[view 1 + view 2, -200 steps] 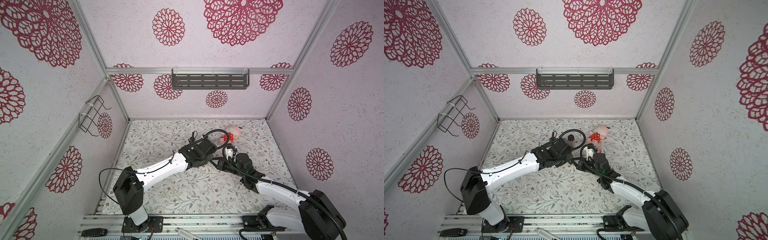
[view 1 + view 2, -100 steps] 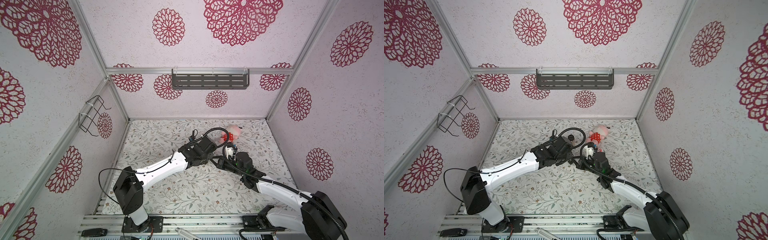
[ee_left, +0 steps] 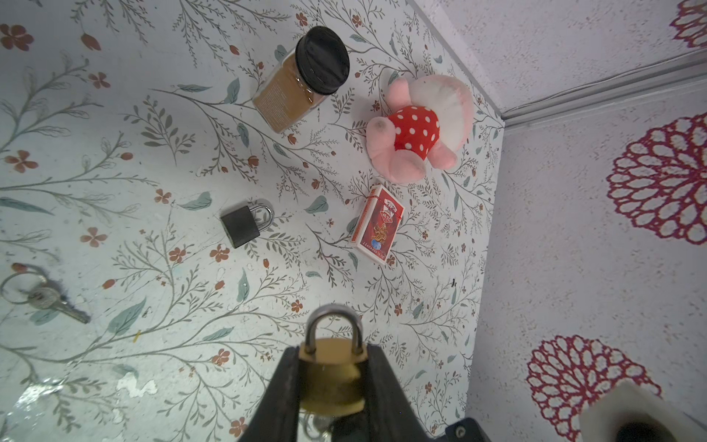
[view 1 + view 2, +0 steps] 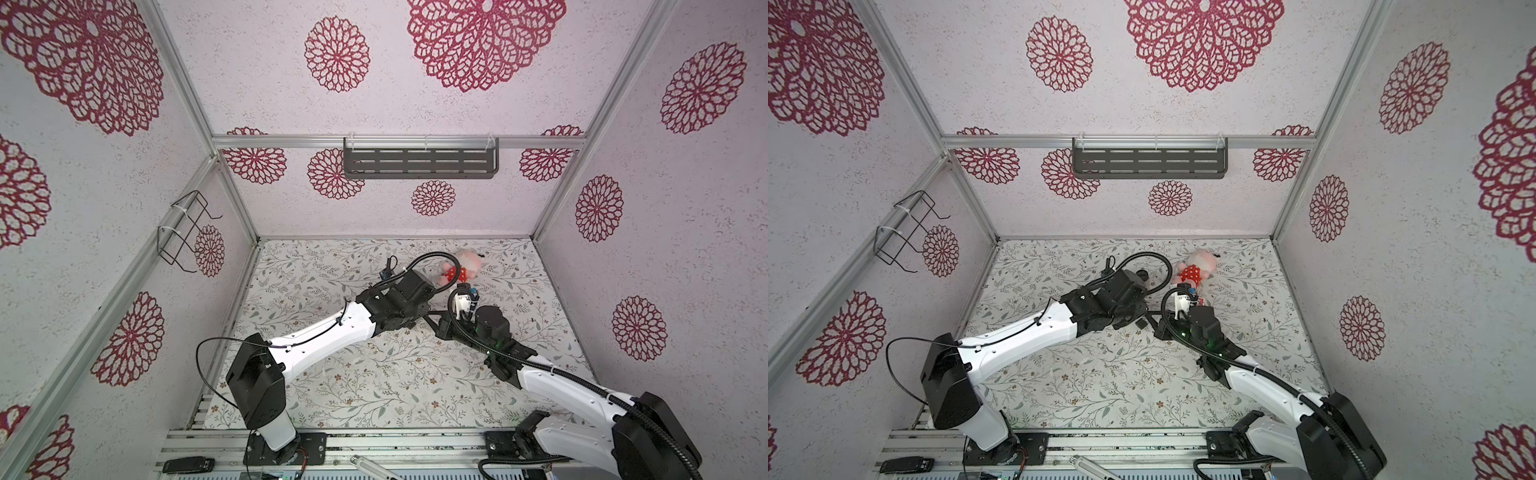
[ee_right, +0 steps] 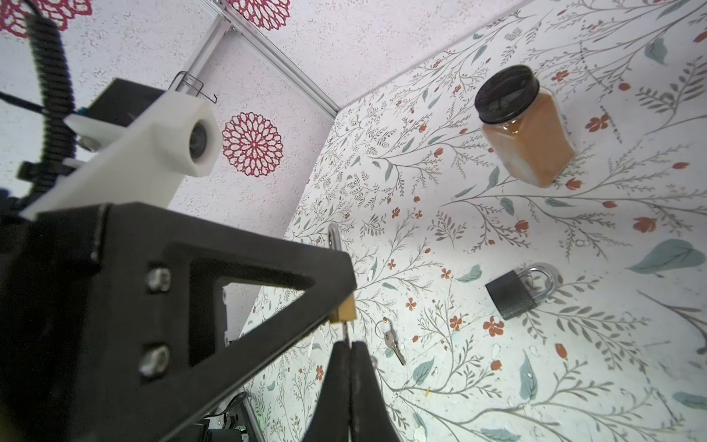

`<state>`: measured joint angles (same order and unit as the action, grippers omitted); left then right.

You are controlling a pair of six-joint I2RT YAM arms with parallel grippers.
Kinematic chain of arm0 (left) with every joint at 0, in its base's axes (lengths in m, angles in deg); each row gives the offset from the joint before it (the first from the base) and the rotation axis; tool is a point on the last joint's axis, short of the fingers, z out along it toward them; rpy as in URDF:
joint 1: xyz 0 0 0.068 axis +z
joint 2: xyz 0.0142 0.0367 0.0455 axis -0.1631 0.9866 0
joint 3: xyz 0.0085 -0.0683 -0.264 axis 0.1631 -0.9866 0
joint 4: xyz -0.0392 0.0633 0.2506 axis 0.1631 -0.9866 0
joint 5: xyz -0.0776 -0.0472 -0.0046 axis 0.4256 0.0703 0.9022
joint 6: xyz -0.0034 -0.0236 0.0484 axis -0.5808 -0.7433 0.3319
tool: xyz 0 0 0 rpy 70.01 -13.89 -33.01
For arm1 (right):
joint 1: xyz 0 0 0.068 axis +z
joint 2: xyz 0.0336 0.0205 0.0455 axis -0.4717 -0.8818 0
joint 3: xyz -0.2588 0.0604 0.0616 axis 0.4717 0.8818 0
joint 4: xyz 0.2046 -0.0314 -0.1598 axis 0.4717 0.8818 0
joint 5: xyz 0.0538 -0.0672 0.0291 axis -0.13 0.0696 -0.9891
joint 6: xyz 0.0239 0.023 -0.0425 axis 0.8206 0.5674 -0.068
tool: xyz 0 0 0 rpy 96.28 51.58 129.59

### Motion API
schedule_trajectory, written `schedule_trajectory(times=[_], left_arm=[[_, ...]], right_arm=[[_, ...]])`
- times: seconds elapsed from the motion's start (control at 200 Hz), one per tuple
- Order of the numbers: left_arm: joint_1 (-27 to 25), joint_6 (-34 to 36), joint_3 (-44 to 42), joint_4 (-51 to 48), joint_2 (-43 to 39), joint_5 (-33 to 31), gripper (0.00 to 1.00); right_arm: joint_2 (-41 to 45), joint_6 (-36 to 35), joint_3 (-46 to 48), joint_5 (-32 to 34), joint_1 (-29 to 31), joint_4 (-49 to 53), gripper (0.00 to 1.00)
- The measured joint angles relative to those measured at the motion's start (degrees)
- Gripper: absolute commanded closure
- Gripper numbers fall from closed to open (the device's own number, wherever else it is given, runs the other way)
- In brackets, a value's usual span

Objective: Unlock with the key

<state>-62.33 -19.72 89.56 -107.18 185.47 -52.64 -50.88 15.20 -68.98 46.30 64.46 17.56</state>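
The brass padlock [image 3: 331,377] is held above the tabletop [image 3: 191,344], its body clamped in the left pincer [image 3: 332,354], whose jaws stand partly apart around it. The key [image 5: 345,334] meets its base, pinched in the tightly closed right pincer [image 5: 349,347]. On the tabletop lie a black padlock [image 3: 241,225], spare key [image 3: 49,300], jar [image 3: 302,82], plush [image 3: 415,128] and card box [image 3: 378,224].

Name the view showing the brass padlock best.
The left wrist view: the brass padlock faces the camera, body and shackle between the left gripper's fingers. The right wrist view shows only a corner; in both top views the arms hide it.
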Motion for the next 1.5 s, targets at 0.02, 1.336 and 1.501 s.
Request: schedule_trajectory(times=[0.02,1.336,1.501], left_arm=[[0.00,0.00,0.00,0.00,0.00,-0.07,1.00],[-0.44,-0.44,-6.71,12.61,-6.51,-1.77,1.00],[-0.26,0.22,-6.71,14.69,-7.56,-1.99,1.00]], right_arm=[[0.00,0.20,0.00,0.00,0.00,-0.09,0.92],[0.42,19.89,0.94,0.11,-0.37,-10.01,1.00],[0.31,25.33,0.92,-0.02,-0.81,-13.77,1.00]])
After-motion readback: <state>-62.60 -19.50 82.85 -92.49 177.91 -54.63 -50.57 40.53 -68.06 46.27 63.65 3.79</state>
